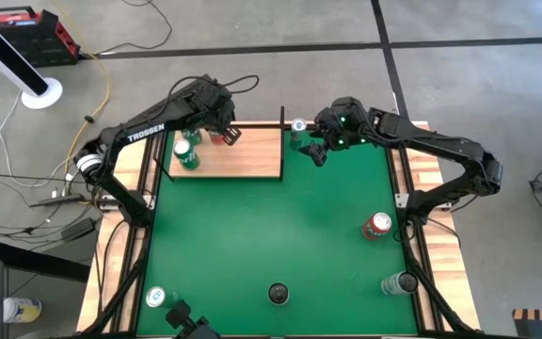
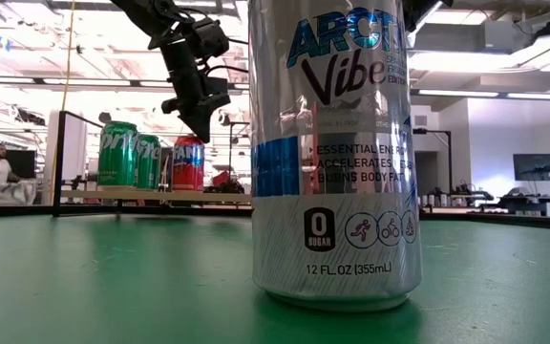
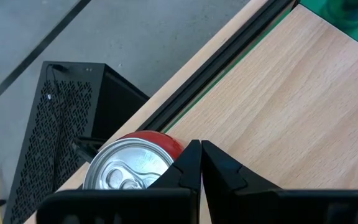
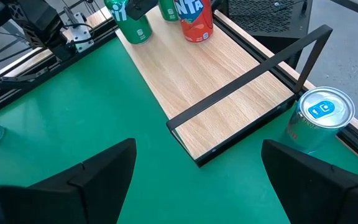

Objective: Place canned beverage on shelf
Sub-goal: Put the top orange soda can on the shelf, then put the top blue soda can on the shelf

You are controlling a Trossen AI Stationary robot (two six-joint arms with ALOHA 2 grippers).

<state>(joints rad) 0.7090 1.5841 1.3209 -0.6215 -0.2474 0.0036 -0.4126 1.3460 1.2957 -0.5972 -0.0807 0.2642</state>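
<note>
Shelf (image 1: 238, 155): flat pale-wood panel, thin dark frame, far left on green surface (image 1: 271, 226), carrying two green cans (image 1: 186, 153) and a red can (image 4: 194, 18). Left end effector (image 3: 201, 163) fingers pressed shut, empty, above the red can; right end effector (image 4: 197, 165) spread wide, empty, near teal-topped can (image 4: 321, 118) just beside the shelf. Low view alone shows a silver can's (image 2: 332, 153) glossy lettering

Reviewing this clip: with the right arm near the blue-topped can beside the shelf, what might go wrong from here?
1. The right tool is open but the blue-topped can sits off to one side, so closing may clip it and tip it over.
2. That can stands right by the shelf frame's dark upright; lifting it across might catch it.
3. The shut left tool hangs at the red can and may nudge it.
</note>
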